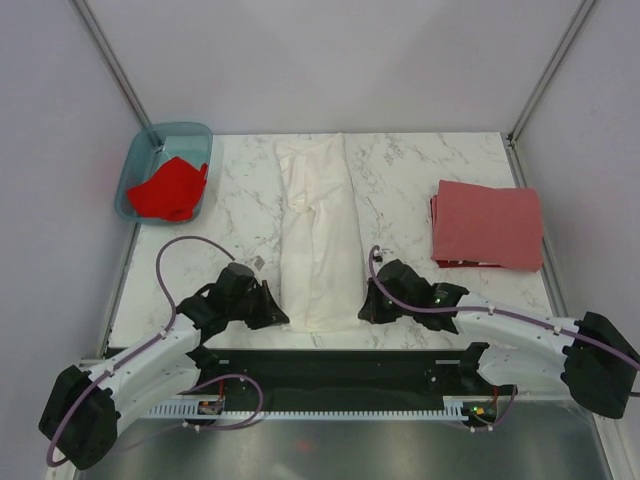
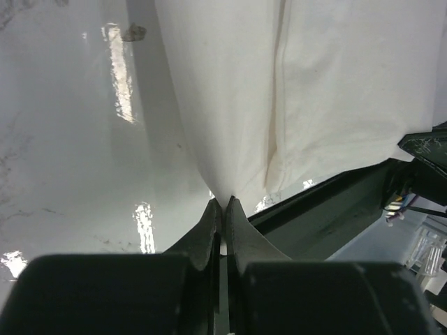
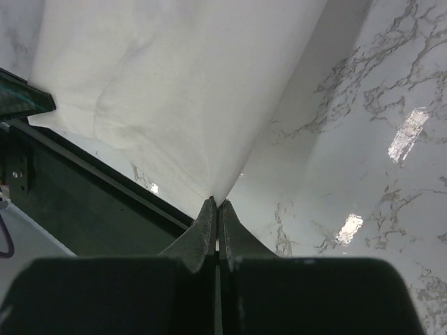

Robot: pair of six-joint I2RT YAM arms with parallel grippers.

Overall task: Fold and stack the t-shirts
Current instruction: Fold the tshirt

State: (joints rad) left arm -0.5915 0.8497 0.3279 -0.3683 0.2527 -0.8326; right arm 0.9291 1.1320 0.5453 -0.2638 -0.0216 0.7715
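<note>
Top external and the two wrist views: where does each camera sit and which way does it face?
Top external: above and behind the arms, looking down on the table; both arms show, flanking the white shirt.
Left wrist: on the left arm, low, looking along the left fingers, shut on the shirt's near left corner.
Right wrist: on the right arm, looking along the right fingers, shut on the near right corner.
Shared: both wrist views show the white shirt's near edge.

Plain pale walls (image 1: 330,60) — glossy marble table (image 1: 400,180).

loose shirt (image 1: 170,190) in tub (image 1: 182,130) left | long shirt (image 1: 318,240) centre | folded shirt (image 1: 487,225) right
</note>
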